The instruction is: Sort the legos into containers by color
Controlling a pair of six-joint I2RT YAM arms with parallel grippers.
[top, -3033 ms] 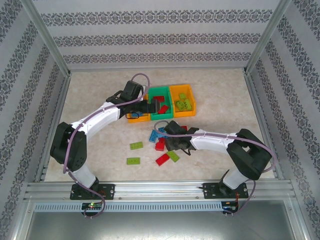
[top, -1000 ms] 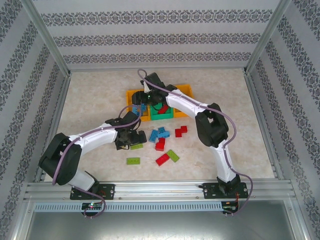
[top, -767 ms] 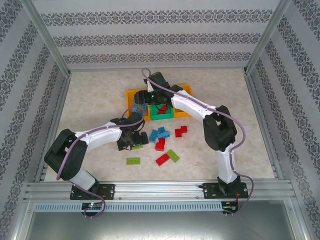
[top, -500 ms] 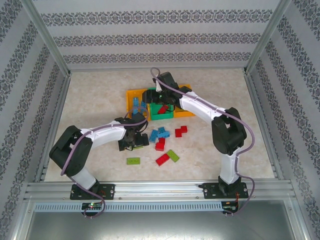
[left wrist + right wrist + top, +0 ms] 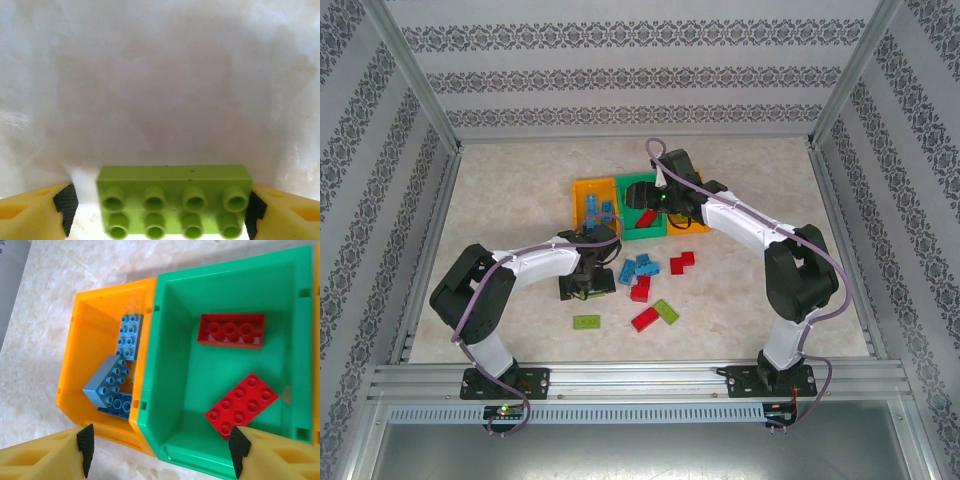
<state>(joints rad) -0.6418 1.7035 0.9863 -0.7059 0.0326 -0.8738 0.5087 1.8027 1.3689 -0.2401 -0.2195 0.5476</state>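
A lime green lego point(image 5: 174, 202) lies flat on the table between the fingers of my left gripper point(image 5: 159, 212), which is open; the right pad point(image 5: 252, 212) is at its end and the left pad point(image 5: 65, 206) is a small gap away. From above, this gripper point(image 5: 586, 284) is left of the loose pile. My right gripper point(image 5: 162, 450) hangs open and holds nothing over the containers point(image 5: 640, 215). The left orange bin point(image 5: 80, 340) holds blue legos point(image 5: 112, 382). The green bin point(image 5: 172, 340) holds two red legos point(image 5: 231, 331).
Loose bricks lie in front of the bins: a blue cluster point(image 5: 638, 268), red ones point(image 5: 682, 262) point(image 5: 640, 290) point(image 5: 644, 320), and lime ones point(image 5: 665, 311) point(image 5: 587, 322). The right arm partly covers the right orange bin point(image 5: 698, 222). Metal frame rails point(image 5: 425, 260) border the table.
The right gripper has swung rightward from over the left orange bin to over the green bin, leaving blue bricks in the orange one. The left gripper has settled around the lime brick.
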